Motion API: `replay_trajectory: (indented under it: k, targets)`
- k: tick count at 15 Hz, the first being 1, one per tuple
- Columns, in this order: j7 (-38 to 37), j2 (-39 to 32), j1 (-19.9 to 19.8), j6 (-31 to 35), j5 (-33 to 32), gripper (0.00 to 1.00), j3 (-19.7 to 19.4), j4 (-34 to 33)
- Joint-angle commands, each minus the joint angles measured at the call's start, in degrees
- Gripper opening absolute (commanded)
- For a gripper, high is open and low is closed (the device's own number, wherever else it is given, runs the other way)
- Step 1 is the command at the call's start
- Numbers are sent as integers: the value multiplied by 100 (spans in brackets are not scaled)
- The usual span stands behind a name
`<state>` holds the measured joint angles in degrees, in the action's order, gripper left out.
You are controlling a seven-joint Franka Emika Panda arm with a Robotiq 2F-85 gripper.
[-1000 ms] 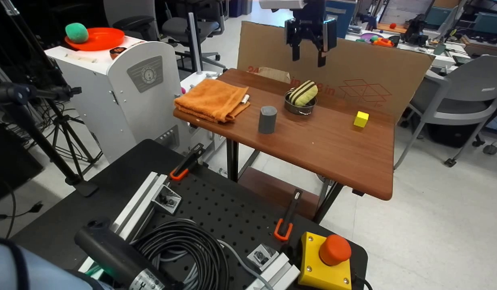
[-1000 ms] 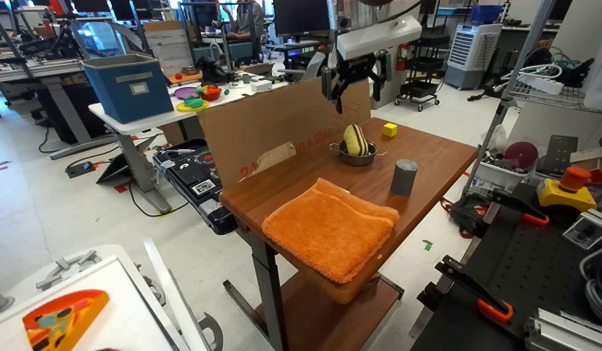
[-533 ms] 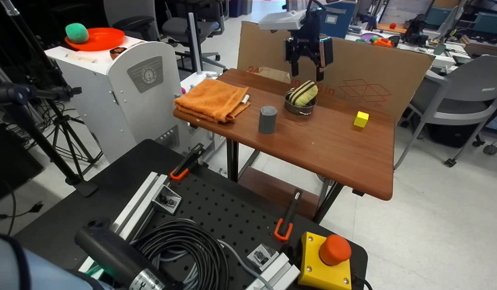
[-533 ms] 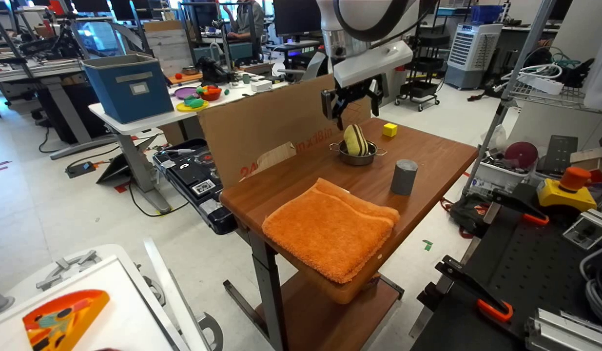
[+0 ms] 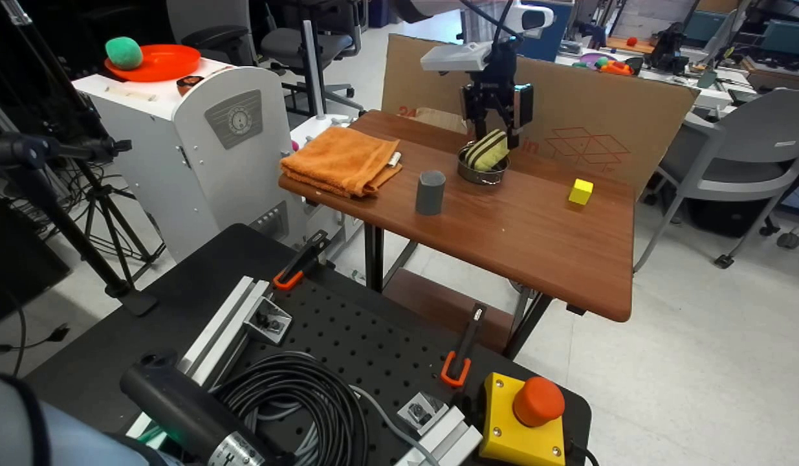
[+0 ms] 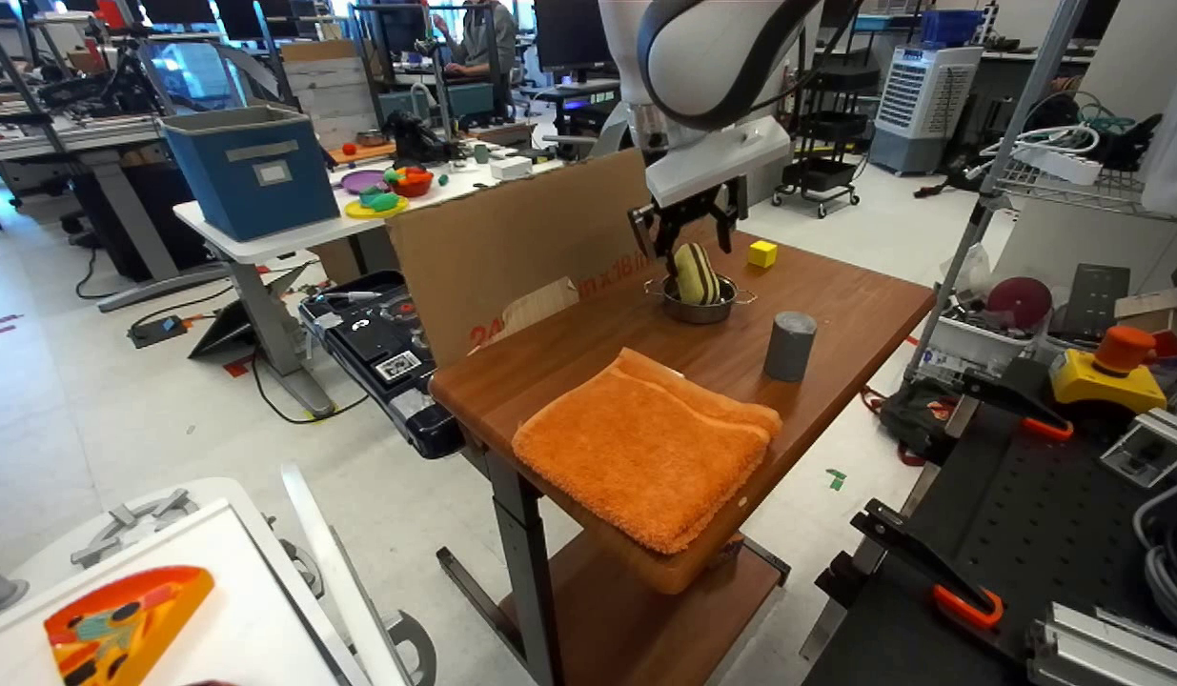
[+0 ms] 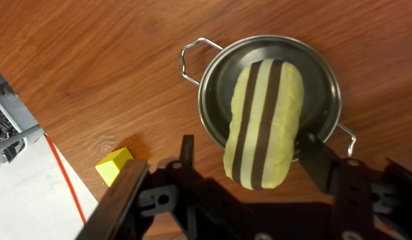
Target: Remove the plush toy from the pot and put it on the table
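The plush toy (image 7: 264,123), yellow with dark stripes, leans in the pot (image 7: 314,80), and one end sticks out past the rim. Both exterior views show the toy (image 5: 488,150) (image 6: 695,276) in the pot (image 5: 483,177) (image 6: 700,312) on the brown table (image 5: 535,239) (image 6: 588,329). My gripper (image 7: 246,141) is open, pointing down over the toy. In the wrist view the toy lies between the fingers, with a gap on the left; the right finger is close beside it, contact unclear. The gripper (image 5: 496,134) (image 6: 697,252) is at the toy's upper part.
A grey cylinder (image 5: 429,193) (image 6: 790,347) stands near the pot. A yellow block (image 5: 580,191) (image 6: 761,253) (image 7: 114,165) lies on the table. A folded orange towel (image 5: 344,158) (image 6: 650,448) covers one end. A cardboard sheet (image 5: 567,116) (image 6: 540,238) stands along the back edge.
My gripper has come down from above the pot to the toy, staying open. The toy, the pot and the other objects look unmoved.
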<state>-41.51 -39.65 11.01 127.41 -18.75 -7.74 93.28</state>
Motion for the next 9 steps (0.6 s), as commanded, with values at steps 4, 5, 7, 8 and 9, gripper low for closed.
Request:
replay_trajectory:
  k: [4, 5, 7, 8, 9]
  targets:
    - [-61, -257, 137, -151, -29, 25, -135, -302]
    - [-16, -174, 123, -139, 1, 19, -106, -221]
    - [136, 72, 86, -172, 66, 5, -33, 1]
    - [216, 171, 74, -228, 88, 2, -10, 77]
    - [383, 432, 18, -208, 135, 2, 46, 302]
